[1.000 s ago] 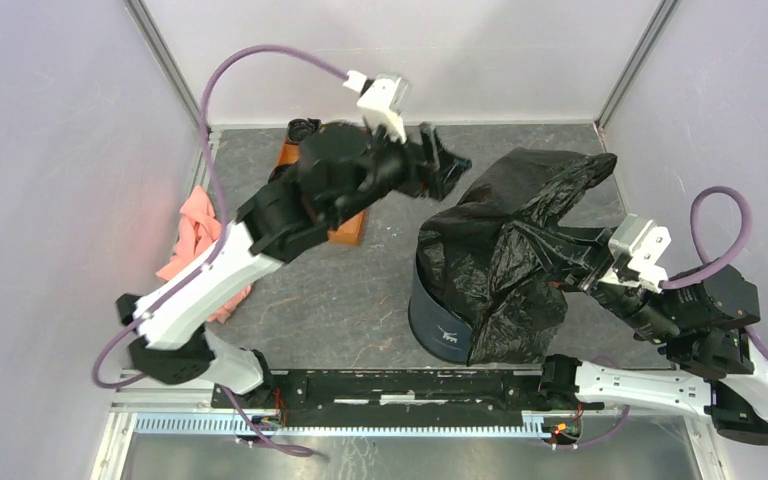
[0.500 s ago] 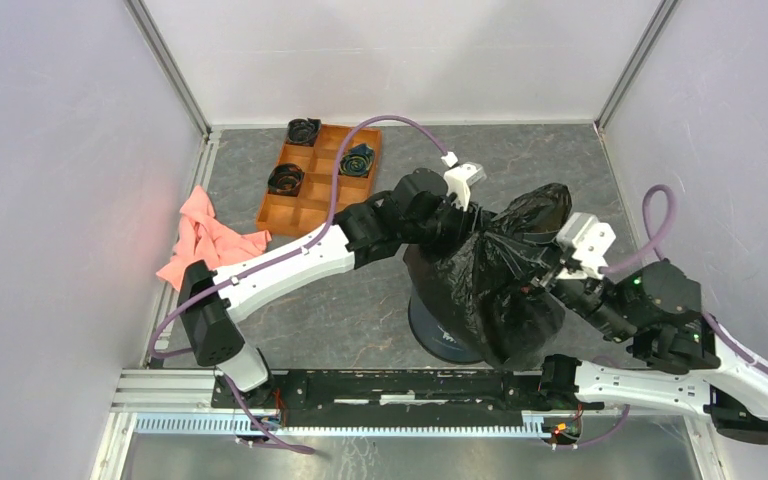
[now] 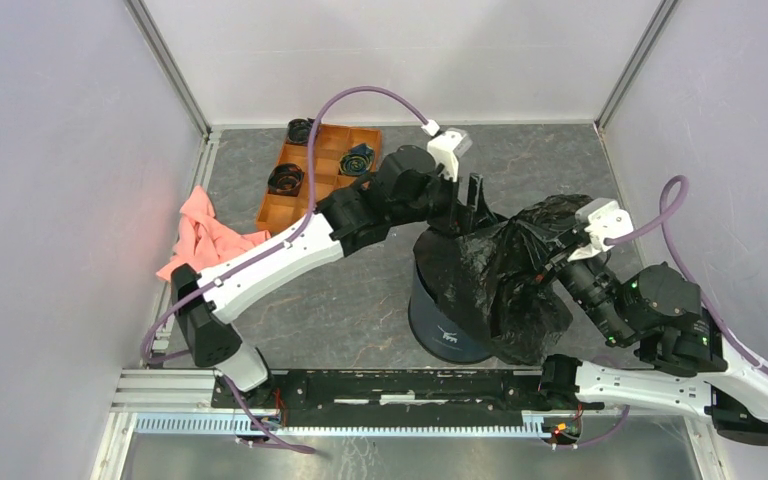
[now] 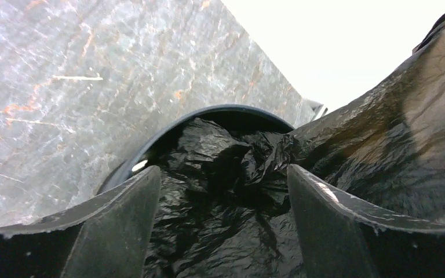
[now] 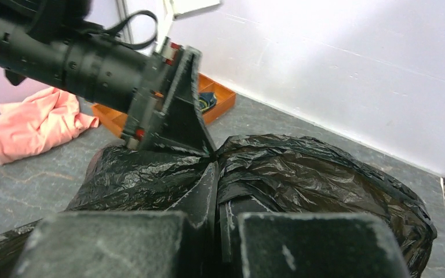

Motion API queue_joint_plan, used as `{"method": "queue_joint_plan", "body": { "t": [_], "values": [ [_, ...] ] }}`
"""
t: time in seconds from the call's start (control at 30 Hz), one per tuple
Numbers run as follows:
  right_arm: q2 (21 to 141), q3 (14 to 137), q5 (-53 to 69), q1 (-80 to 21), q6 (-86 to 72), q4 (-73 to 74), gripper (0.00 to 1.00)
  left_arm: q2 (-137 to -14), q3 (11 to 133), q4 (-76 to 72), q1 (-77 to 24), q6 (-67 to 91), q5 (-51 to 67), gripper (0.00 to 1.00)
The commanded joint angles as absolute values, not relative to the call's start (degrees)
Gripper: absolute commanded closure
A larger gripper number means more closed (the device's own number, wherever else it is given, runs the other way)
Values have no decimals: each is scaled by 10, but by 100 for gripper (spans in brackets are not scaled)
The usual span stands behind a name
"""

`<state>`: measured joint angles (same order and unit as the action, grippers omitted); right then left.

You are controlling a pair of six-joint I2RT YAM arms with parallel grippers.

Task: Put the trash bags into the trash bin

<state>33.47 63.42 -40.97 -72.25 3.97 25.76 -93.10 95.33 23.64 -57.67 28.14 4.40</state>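
While my right tool point(image 5: 215, 174) pinches the glossy, wrinkly black plastic trash bag point(image 3: 490, 275) half-stuffed in the round navy bin point(image 3: 438, 325), my left tool point(image 4: 223, 179) gapes above: light, slippery film, I'd grab bunched folds.

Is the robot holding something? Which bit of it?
The right gripper pinches a gathered fold on top of the trash bag. The left gripper is open above the bin, holding nothing.

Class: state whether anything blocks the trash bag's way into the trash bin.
Nothing visible does. The trash bag already fills the trash bin's mouth and drapes over its rim; only the open left gripper hangs above.
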Motion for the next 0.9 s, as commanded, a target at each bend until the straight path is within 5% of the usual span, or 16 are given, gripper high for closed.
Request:
{"method": "queue_joint_plan", "body": {
  "t": [0.0, 0.27, 0.47, 0.87],
  "values": [
    [328, 653, -441, -723, 27, 252, 99, -844, 934, 199, -546, 271, 44, 12],
    [322, 636, -416, -723, 32, 233, 99, -671, 776, 83, -502, 332, 111, 2],
    [332, 640, -409, -722, 52, 214, 99, -641, 671, 29, -538, 371, 183, 24],
    [499, 760, -590, -722, 96, 205, 99, -817, 713, 90, -620, 391, -64, 38]
  ]
}}
